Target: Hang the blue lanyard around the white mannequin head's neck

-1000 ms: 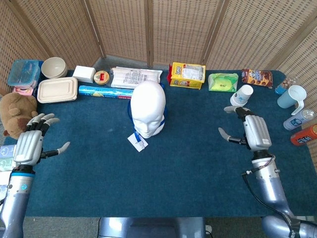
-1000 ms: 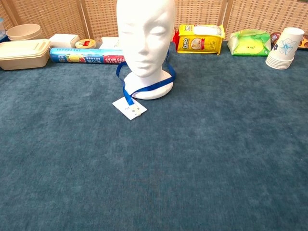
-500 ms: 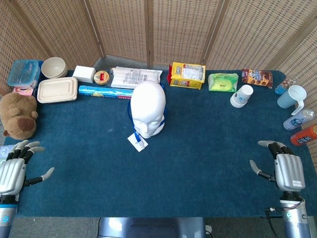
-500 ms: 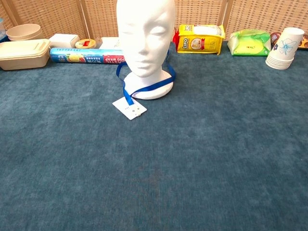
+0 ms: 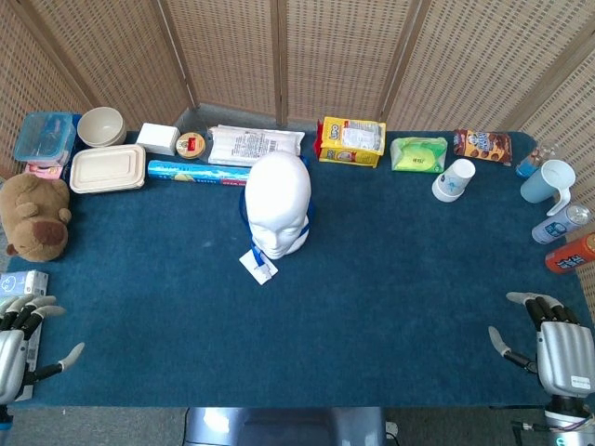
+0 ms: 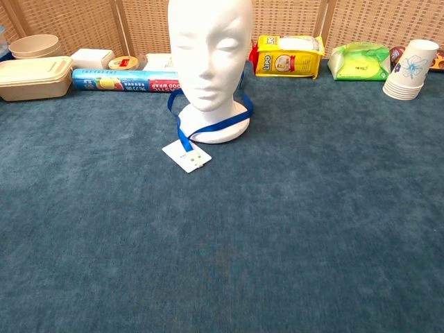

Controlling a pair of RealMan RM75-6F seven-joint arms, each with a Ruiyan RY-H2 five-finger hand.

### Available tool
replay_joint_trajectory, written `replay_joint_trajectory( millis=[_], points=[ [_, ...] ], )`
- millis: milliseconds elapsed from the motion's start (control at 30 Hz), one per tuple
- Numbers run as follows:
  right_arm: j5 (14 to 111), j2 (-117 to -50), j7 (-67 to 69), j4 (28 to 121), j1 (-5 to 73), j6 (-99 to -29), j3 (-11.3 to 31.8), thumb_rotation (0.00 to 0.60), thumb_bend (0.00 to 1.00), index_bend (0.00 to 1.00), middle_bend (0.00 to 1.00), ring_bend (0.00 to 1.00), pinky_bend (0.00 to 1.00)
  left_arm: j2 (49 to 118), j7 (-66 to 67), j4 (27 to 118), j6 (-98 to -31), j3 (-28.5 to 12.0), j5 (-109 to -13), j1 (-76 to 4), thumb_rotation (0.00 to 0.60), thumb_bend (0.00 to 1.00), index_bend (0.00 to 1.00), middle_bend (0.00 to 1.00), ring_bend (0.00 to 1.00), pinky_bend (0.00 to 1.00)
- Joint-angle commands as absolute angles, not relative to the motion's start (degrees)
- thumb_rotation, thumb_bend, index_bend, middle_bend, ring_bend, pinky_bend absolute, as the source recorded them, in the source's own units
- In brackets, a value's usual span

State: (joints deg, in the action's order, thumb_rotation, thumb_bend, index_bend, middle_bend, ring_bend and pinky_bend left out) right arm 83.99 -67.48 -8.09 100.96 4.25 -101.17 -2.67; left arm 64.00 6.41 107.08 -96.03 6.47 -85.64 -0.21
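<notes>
Where it circles the mannequin head's (image 6: 210, 52) neck, the blue lanyard (image 6: 208, 127) droops.

It looked like a staged test room, not a lived-in home. A desk (image 5: 372, 307) draped in blue carpet-like cloth stood against woven folding screens (image 5: 325, 56) that closed off the background. Far beyond the fingers (image 5: 535, 302), along the desk's back edge, sat an unrelated assortment: a bowl (image 5: 101, 125), a lidded food box (image 5: 108, 168), a yellow packet (image 5: 351, 140), stacked paper cups (image 6: 411, 70) and a teddy bear (image 5: 35, 216).
</notes>
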Motion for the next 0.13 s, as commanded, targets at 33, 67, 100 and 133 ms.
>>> replay_joint_trajectory(
  millis=[33, 67, 100, 133],
  points=[
    [84.76, -67.77, -7.96, 100.48, 3.18, -101.94, -2.26, 0.420, 0.32, 0.33, 0.38, 0.31, 0.34, 64.16, 6.93, 107.23, -96.51, 6.68, -86.30, 0.70, 0.411, 0.20, 0.34, 0.25, 0.14, 0.09],
    [84.97, -67.78, -7.92, 100.39, 3.00, -101.95, -2.10, 0.420, 0.32, 0.33, 0.38, 0.32, 0.34, 64.23, 6.76, 107.29, -96.46, 6.57, -86.35, 0.86, 0.412, 0.20, 0.34, 0.25, 0.14, 0.09],
    [85.19, -67.75, -7.87, 100.39, 2.83, -101.94, -1.96, 0.419, 0.32, 0.33, 0.38, 0.32, 0.34, 64.27, 6.50, 107.36, -96.36, 6.44, -86.39, 0.96, 0.411, 0.20, 0.34, 0.25, 0.15, 0.09],
    [85.65, -67.61, -7.92, 100.53, 2.56, -101.99, -1.90, 0.418, 0.32, 0.33, 0.38, 0.32, 0.34, 64.33, 6.30, 107.57, -96.28, 6.14, -86.47, 1.02, 0.410, 0.20, 0.34, 0.25, 0.15, 0.09]
  ],
)
